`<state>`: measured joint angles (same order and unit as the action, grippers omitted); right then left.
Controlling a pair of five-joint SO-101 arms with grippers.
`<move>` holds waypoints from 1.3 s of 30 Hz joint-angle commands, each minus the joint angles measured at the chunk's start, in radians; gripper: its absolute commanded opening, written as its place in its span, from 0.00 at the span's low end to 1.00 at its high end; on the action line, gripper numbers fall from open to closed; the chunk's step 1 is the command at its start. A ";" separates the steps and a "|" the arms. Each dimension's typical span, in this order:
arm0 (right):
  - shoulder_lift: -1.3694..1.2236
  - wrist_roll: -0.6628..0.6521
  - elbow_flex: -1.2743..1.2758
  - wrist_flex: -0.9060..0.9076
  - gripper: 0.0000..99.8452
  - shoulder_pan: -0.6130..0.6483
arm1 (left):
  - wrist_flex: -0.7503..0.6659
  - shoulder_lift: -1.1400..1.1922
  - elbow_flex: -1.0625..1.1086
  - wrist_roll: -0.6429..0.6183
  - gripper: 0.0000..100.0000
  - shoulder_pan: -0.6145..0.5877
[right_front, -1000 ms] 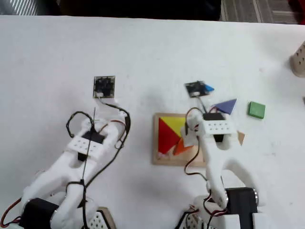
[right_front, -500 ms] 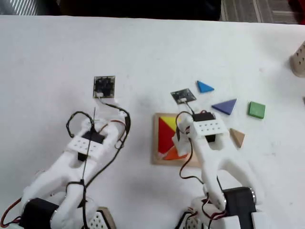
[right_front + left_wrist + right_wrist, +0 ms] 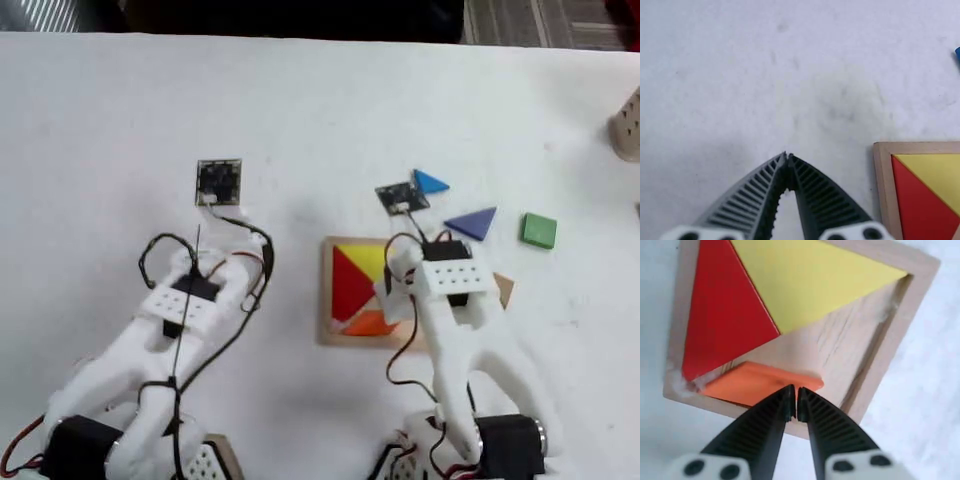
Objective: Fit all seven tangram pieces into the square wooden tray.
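Lower centre, the tray (image 3: 326, 295) is being partly covered by the right arm (image 3: 455, 325); red (image 3: 350, 285), yellow (image 3: 368, 258) and orange (image 3: 368, 323) pieces are being seen inside. Both pincers are being held clenched: right gripper (image 3: 794, 402) at the orange's edge, left gripper (image 3: 787, 164) over table (image 3: 740, 75).

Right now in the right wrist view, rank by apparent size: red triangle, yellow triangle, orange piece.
1. Yellow triangle and red triangle: they look alike and both are cut off at the picture's edge, so unranked.
2. Orange piece: clearly smallest.
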<state>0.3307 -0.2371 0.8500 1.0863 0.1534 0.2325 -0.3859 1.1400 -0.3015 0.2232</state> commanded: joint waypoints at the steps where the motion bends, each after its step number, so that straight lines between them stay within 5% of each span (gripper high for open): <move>1: 0.005 -0.017 -0.005 -0.015 0.02 -0.008 | -0.009 -0.030 -0.011 0.011 0.02 0.010; 24: -0.111 -0.012 -0.006 -0.016 0.02 0.139 | -0.009 -0.030 -0.011 0.011 0.02 0.012; 39: 0.074 -0.017 0.006 0.027 0.02 -0.039 | -0.009 -0.030 -0.011 0.011 0.02 0.010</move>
<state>0.3721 -0.2447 0.8623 1.1078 0.1350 0.2325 -0.3859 1.1400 -0.3015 0.2232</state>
